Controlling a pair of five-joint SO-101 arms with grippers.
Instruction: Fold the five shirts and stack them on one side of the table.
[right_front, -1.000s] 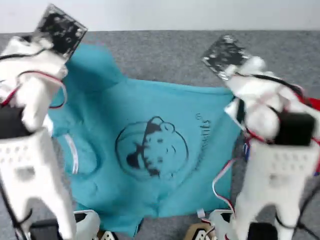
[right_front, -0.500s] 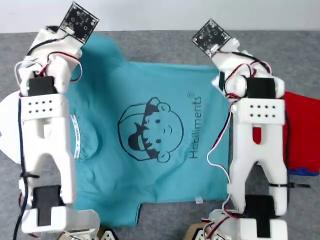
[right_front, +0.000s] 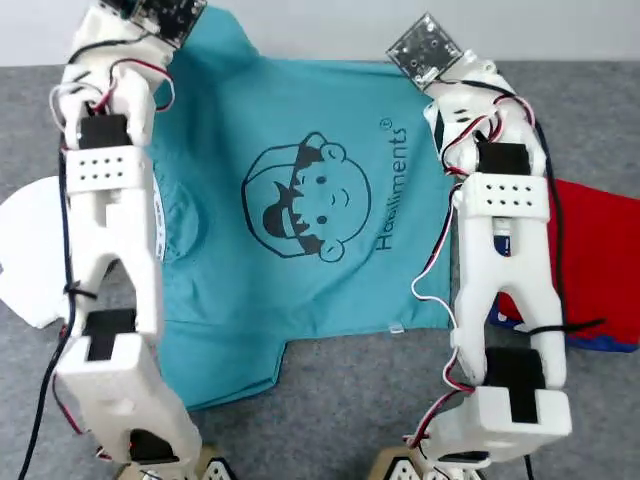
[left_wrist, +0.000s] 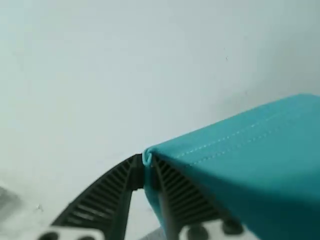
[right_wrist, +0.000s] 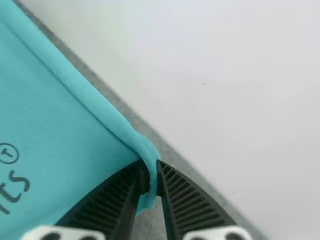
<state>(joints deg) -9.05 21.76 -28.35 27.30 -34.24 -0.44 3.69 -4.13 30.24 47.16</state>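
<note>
- The bases of two white plastic arms are seen at the near edge of the grey, felt-like desk (right_front: 350, 400). The left arm (right_front: 105, 250) is stretched along the left side and the right arm (right_front: 500, 250) along the right side.
- A teal cotton T-shirt (right_front: 230, 290) is spread between the arms over the middle of the desk, print side up. One short sleeve (right_front: 220, 360) is laid toward the near left corner, and a small white label (right_front: 397, 328) is seen on the shirt's near edge.
- A dark cartoon face print (right_front: 305, 200) is shown on the chest of the shirt, midway between the arms.
- A red folded cloth (right_front: 600, 250) is laid at the right edge of the desk, partly covered by the right arm. A blue strip (right_front: 590, 342) is shown at its near edge.
- A flat white piece (right_front: 30, 250) is laid at the left edge and partly hidden by the left arm; what it is cannot be told.
- The left gripper (left_wrist: 146, 167) is clenched on a stitched corner of the shirt at the far left corner of the desk, where the cloth is seen against the wall.
- The right gripper (right_wrist: 151, 175) is clenched on a fold of the shirt's rim at the far edge, right of the middle.
- A plain white wall (right_wrist: 225, 75) is seen behind the far edge.
</note>
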